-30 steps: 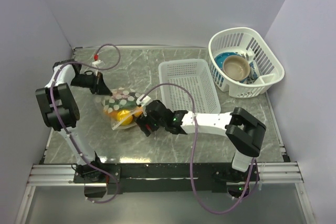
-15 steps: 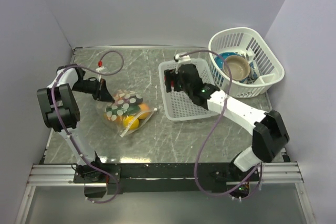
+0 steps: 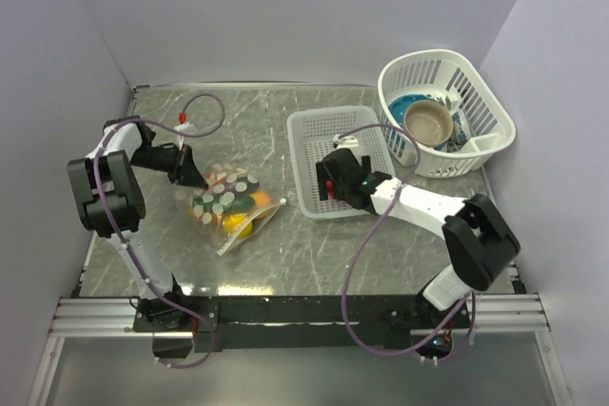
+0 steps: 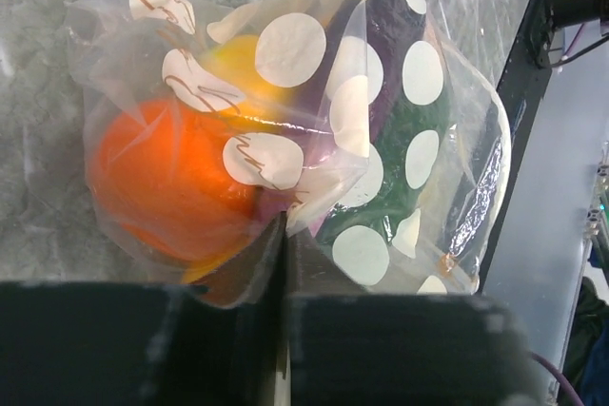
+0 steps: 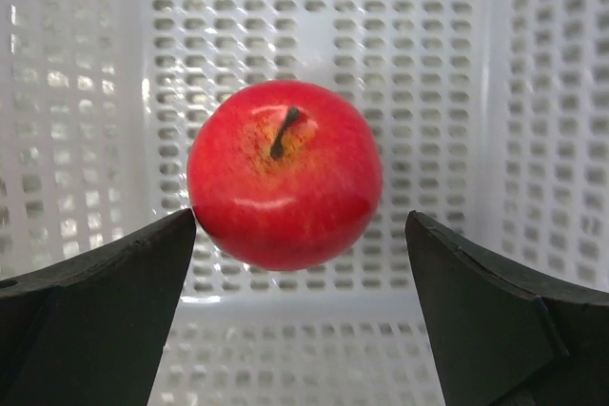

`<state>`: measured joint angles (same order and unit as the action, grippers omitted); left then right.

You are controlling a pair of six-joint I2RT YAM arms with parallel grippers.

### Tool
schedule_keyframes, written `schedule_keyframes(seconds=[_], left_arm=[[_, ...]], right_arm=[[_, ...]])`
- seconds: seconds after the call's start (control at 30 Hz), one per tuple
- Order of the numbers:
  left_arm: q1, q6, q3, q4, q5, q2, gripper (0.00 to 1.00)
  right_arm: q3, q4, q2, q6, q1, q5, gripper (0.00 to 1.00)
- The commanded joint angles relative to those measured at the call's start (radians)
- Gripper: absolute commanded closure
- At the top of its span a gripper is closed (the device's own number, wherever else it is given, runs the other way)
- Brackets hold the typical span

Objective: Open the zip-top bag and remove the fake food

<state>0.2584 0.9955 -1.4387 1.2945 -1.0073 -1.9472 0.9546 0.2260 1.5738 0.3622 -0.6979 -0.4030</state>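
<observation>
Your right claw (image 3: 328,185) has drawn back since half a second ago, from the far end of the flat white basket (image 3: 357,125) to its near end; a second ago it was down at the bag. Its fingers (image 5: 95,311) now stand spread wide. In the right wrist view a red apple (image 5: 284,173) shows between them with a gap on either side, touching neither, against the basket's lattice floor. Whether it rests on that floor you cannot tell from these views. Your left claw (image 3: 186,166) has hardly shifted. Its fingers (image 4: 143,339) are pressed together on a fold of the zip-top bag (image 3: 228,202), and the left wrist view shows clear plastic nipped in the seam between them. The bag lies on the marbled table (image 3: 285,254), left of the flat basket and well apart from your right claw. The rest of the fake food (image 3: 238,223) is inside it: an orange fruit (image 4: 162,173) nearest the left claw, a yellow piece (image 4: 238,54) behind it, and a dark green piece (image 4: 400,130) beside them under the white dots. At the far right corner stands a round white basket (image 3: 495,130) with a brown bowl (image 3: 427,121) in it.
</observation>
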Motion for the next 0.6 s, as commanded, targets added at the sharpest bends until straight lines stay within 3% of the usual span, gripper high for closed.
schedule_keyframes(seconds=[0.0,0.1,0.2,0.3,0.33,0.37,0.43,0.47,0.57], left_arm=[[-0.004,-0.050,-0.009,-0.036,-0.031,0.065,0.85],[-0.005,-0.083,0.006,-0.064,-0.022,0.083,0.82],[-0.008,-0.100,0.003,-0.087,-0.008,0.071,0.99],[-0.010,-0.092,-0.009,-0.066,-0.013,0.045,0.99],[-0.008,-0.092,-0.008,-0.069,-0.013,0.042,0.99],[-0.010,-0.095,-0.006,-0.076,-0.010,0.042,0.99],[-0.008,-0.113,0.000,-0.093,-0.004,0.045,0.99],[-0.010,-0.116,0.000,-0.101,0.001,0.045,0.99],[-0.008,-0.129,-0.011,-0.103,0.007,0.041,0.99]], right_arm=[[-0.055,0.013,-0.124,0.067,-0.034,-0.086,0.00],[-0.051,0.024,-0.214,0.009,-0.171,-0.187,0.00],[0.036,0.055,-0.225,-0.054,-0.308,-0.174,0.00],[0.091,0.021,-0.190,-0.135,-0.400,-0.143,0.02],[0.095,0.000,-0.178,-0.152,-0.416,-0.101,0.07],[0.096,-0.040,-0.169,-0.176,-0.429,-0.071,0.24],[0.114,-0.065,-0.129,-0.193,-0.439,0.011,0.39],[0.130,-0.086,-0.114,-0.204,-0.440,0.042,0.52],[0.156,-0.128,-0.052,-0.221,-0.442,0.166,0.74]])
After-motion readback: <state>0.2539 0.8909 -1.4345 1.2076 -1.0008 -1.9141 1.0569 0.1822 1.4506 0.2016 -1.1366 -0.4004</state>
